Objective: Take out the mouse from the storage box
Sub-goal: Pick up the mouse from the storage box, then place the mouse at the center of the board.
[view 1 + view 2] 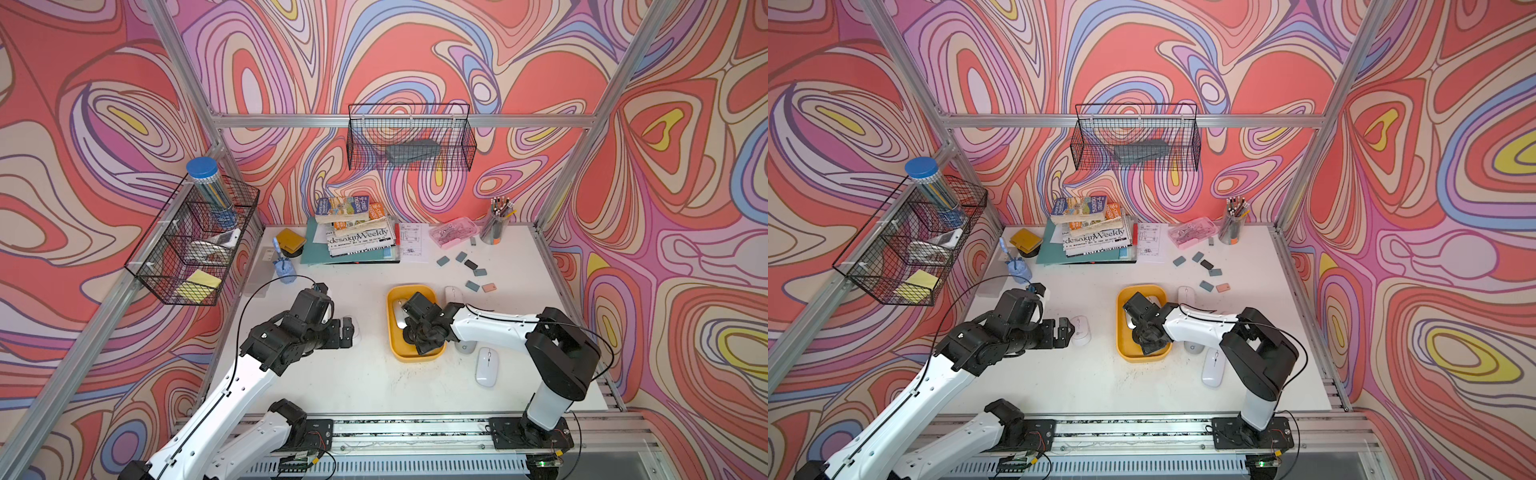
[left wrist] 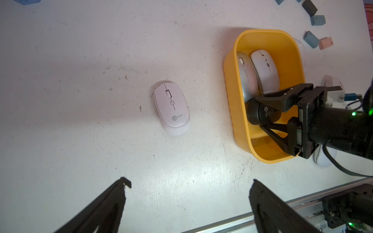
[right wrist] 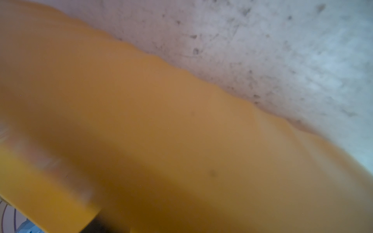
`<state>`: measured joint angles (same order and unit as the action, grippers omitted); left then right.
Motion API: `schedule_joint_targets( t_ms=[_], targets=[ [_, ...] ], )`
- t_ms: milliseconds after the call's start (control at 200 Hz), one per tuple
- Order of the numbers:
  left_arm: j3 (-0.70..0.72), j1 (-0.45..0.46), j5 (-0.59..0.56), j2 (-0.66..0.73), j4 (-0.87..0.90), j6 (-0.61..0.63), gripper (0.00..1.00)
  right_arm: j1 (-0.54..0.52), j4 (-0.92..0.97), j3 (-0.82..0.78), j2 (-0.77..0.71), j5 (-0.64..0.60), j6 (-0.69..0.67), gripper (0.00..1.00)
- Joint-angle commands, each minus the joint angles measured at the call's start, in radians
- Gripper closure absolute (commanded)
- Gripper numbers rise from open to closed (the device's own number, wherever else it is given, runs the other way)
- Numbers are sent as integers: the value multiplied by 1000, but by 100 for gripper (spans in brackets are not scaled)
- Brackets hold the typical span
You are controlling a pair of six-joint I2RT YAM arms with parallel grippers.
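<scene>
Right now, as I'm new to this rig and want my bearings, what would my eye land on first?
The swirling pink, red and purple walls shout loudest, all around the white table. Right of its centre sits the yellow storage box, where the right gripper's fingers pinch a black mouse beside two pale mice. A white mouse lies alone on the table before the left gripper's open fingers.

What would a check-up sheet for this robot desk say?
Surface: white table, scuffed and speckled.
Job's things: yellow storage box holds a silver mouse, a white mouse and a black mouse.
Clutter: pinkish mouse and slim mouse on the table; books, small blocks, pencil cup.
Grippers: left gripper open, empty; right gripper in the box, shut on the black mouse.
Cables: left-arm cable and right-arm cable loop free.
Surroundings: wire baskets, swirly walls.
</scene>
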<state>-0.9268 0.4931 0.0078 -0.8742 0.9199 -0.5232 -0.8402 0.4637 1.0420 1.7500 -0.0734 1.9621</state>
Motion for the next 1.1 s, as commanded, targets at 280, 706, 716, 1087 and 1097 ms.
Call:
schedule_joint_targets(
  t_ms=[280, 706, 716, 1087, 1097],
  targets=[
    [9, -1, 14, 14, -9, 9, 1, 2, -45, 71, 47, 39, -313, 49],
    [9, -1, 11, 12, -8, 9, 1, -15, 152, 156, -26, 31, -695, 53],
    [8, 0, 12, 13, -8, 9, 1, -15, 169, 165, -21, 32, -706, 53],
    [11, 0, 11, 18, -8, 8, 1, -15, 385, 319, 45, 9, -1002, 54],
    [11, 0, 11, 19, -7, 9, 1, -15, 386, 319, 42, 10, -1004, 54]
  ],
)
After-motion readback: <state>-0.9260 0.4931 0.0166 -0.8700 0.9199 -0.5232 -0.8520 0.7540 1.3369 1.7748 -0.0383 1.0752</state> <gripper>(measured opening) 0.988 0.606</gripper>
